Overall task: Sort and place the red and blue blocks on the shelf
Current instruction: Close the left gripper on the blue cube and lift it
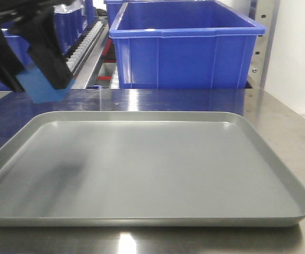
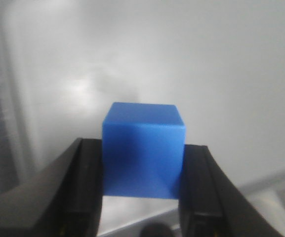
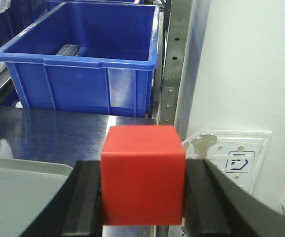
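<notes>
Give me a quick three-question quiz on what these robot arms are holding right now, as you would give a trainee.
1. True or false: a cube lies on the grey tray.
2. Which colour cube do the left fingers grip? A) red B) blue C) green
3. Fill in: the right fingers grip the red block; behind it stands a large blue ____.

Key
1. False: the front view shows nothing lying on the tray.
2. B: the blue block sits clamped between them.
3. bin, an open plastic one.
</notes>
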You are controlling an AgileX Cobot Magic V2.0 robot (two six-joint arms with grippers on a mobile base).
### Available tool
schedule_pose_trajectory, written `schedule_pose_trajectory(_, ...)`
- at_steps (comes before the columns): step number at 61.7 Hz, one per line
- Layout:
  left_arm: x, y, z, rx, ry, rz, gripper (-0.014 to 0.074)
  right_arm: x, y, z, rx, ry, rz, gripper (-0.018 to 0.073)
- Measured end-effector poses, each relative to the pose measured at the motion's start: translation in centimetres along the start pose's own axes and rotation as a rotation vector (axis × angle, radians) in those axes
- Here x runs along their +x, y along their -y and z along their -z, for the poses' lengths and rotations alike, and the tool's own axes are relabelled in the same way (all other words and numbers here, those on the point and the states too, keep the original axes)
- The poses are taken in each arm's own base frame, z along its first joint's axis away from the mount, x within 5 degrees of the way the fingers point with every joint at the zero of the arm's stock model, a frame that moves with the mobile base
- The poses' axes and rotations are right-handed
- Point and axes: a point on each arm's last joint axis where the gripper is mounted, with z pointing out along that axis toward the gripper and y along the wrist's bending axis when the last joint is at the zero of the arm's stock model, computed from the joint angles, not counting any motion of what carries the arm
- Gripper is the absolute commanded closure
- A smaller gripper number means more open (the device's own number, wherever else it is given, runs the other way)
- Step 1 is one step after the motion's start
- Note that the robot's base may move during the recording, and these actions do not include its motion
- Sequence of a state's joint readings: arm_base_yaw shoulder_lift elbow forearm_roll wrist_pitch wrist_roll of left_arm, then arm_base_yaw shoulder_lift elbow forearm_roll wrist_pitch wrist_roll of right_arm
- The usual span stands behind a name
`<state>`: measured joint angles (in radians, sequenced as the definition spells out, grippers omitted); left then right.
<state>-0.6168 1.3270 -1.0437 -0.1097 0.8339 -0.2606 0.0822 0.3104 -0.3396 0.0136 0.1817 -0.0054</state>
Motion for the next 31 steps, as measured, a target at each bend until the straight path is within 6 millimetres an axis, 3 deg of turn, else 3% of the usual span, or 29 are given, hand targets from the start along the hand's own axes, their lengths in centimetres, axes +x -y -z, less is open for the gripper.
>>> schedule_pose_trajectory(11, 2.5, -1.5, 0.5, 0.082, 0.111, -0.039, 0.0474, 0.0, 0.0, 0.0, 0.0, 0.0, 0.0, 0.0438)
schedule_pose_trajectory(31, 6.4, -6.5, 3.8, -0.032, 0.466, 0.005, 0.0474, 0.0, 0.0, 0.0, 0.0, 0.0, 0.0, 0.0438)
